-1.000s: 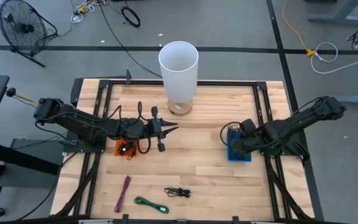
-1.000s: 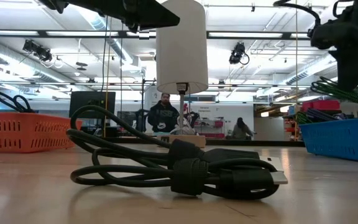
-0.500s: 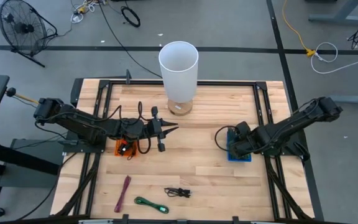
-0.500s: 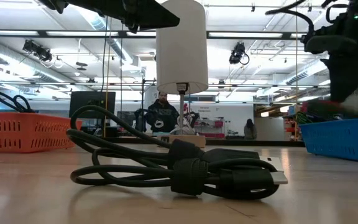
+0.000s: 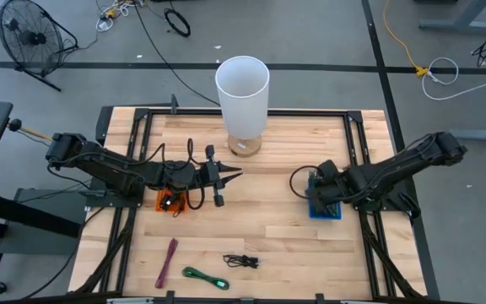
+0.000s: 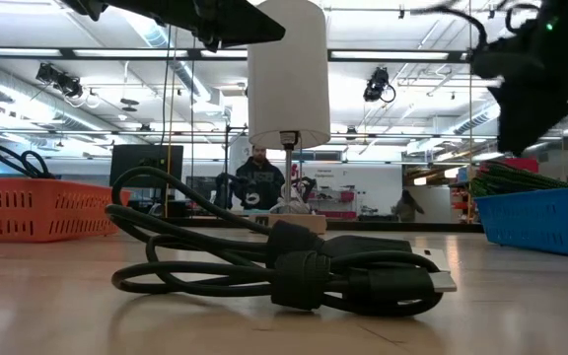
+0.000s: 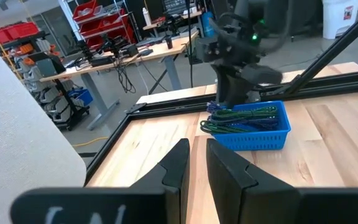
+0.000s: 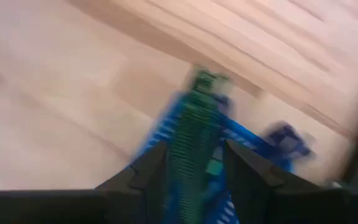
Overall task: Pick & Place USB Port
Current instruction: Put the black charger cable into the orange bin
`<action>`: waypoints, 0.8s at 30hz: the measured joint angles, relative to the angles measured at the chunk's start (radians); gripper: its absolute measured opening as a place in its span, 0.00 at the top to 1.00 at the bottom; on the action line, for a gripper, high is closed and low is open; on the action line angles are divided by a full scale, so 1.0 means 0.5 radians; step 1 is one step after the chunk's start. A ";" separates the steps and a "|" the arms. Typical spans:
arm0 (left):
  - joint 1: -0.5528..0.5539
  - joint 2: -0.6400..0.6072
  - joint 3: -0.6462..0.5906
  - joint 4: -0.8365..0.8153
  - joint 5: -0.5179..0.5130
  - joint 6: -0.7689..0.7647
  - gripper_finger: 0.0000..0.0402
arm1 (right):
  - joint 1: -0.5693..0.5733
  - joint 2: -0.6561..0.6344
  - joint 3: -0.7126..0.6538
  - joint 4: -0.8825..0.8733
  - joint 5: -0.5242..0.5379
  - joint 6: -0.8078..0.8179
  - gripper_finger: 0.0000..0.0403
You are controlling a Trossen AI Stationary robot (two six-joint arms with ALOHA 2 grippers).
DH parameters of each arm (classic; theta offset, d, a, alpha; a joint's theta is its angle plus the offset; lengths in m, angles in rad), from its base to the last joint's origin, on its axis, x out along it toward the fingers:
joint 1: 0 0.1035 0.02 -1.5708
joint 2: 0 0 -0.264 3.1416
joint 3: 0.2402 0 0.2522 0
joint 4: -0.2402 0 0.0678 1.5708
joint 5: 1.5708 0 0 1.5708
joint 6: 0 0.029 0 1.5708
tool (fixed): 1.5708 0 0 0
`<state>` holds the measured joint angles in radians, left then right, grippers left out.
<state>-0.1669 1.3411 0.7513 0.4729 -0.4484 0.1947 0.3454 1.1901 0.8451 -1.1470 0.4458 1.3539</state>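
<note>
Right hand (image 5: 310, 187) shifted sideways, fingers apart over blue basket (image 5: 324, 208) | left hand (image 5: 223, 176) unchanged, nearly together

A blue basket (image 5: 324, 205) sits on my right side of the table, full of green cables (image 7: 241, 117). A black cable (image 5: 240, 261) lies coiled near the front.

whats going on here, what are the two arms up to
The right gripper is over the blue basket of green cables at the table's right side, its fingers apart with nothing visibly held. The left gripper hangs mid-table near the white lamp, nothing visible between its fingers. A black cable, a green cable and a purple strap lie loose at the table's front edge.
</note>
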 joint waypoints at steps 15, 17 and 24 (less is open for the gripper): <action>-0.210 0.002 -0.002 -0.533 0.614 -0.350 0.85 | -0.034 -0.027 0.129 1.215 0.001 -1.127 0.64; -0.298 0.021 -0.002 -0.575 0.613 -0.389 0.84 | -0.034 -0.018 0.129 1.308 -0.004 -1.222 0.64; -0.533 0.164 0.034 -0.579 0.486 -0.706 0.74 | -0.036 -0.013 0.129 1.408 0.168 -1.397 0.65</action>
<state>-0.4333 1.4229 0.7685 0.1834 -0.2055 -0.1585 0.3275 1.1835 0.9096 -0.4432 0.5298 0.6556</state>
